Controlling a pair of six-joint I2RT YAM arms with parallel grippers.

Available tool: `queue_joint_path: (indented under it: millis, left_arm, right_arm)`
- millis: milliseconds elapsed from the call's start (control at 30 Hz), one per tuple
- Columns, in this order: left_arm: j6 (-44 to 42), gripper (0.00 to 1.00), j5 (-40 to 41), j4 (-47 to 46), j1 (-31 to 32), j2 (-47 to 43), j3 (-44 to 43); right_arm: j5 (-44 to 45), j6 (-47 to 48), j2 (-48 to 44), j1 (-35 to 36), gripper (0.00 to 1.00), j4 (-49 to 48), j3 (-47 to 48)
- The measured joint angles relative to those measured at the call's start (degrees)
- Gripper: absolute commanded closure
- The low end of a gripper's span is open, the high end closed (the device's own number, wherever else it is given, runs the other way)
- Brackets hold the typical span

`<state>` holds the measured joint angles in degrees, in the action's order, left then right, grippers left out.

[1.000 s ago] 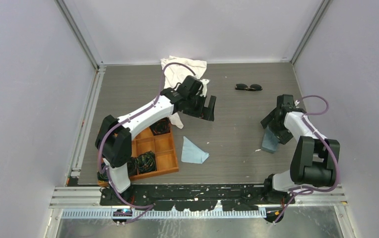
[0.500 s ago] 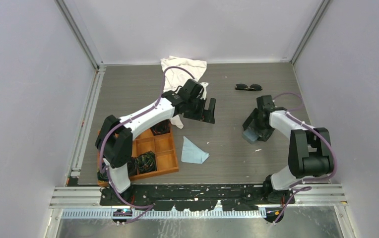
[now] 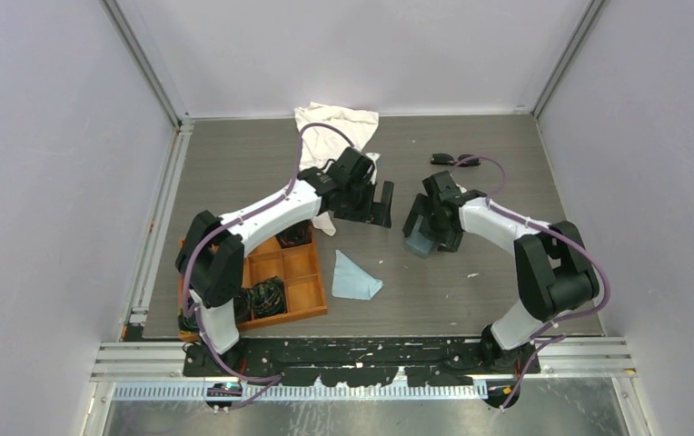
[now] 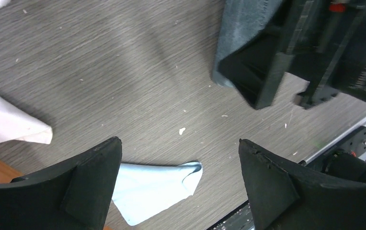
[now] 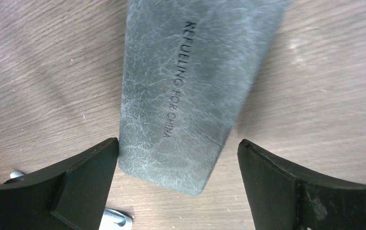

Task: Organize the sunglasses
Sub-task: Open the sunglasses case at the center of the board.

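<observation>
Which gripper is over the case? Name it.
The right gripper: the grey case lies between its open fingers. The left gripper, also open, hangs beside it over the table, with a blue and a white cloth near its fingers.

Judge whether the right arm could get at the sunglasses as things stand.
Probably yes. The sunglasses lie in the open beyond the right gripper, only the arm's own cable arching above them. Its jaws are open but straddle the grey-blue glasses case, which it would leave behind first.
</observation>
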<state>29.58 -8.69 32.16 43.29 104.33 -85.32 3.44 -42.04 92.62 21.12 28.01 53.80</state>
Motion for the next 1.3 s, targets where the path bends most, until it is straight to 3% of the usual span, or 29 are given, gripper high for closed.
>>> queue_joint_path:
  millis: [133,400,733,900,1000,1133,1300]
  left_arm:
    - [0.17,0.03,2.25,2.40,0.44,2.21,-3.45]
    - [-2.05,0.00,9.51,7.13,6.51,17.20,-22.82]
    - [-9.07,0.00,12.74,5.51,12.76,25.51,-27.52]
    - [-10.23,0.03,12.07,8.76,12.90,27.06,-31.12]
    - [-8.96,0.03,9.31,5.51,11.08,22.34,-23.98]
    - [-6.16,0.03,4.59,4.20,5.73,13.81,-13.07]
    - [-4.07,0.04,2.40,3.15,-1.01,7.06,-6.82]
  right_arm:
    - [0.94,0.72,-4.79,-3.67,0.00,4.46,0.85]
    - [3.17,0.17,-24.90,-25.29,0.01,8.04,-0.37]
    - [5.99,0.11,-33.68,-28.37,0.00,14.95,-1.16]
    - [3.76,1.14,-33.38,-28.44,0.00,15.78,-1.16]
    - [2.73,1.40,-31.82,-26.38,0.00,15.69,-1.22]
    - [4.52,0.90,-27.04,-15.85,0.00,14.71,-1.09]
    - [5.73,-1.81,-13.46,-4.00,0.00,11.58,2.21]
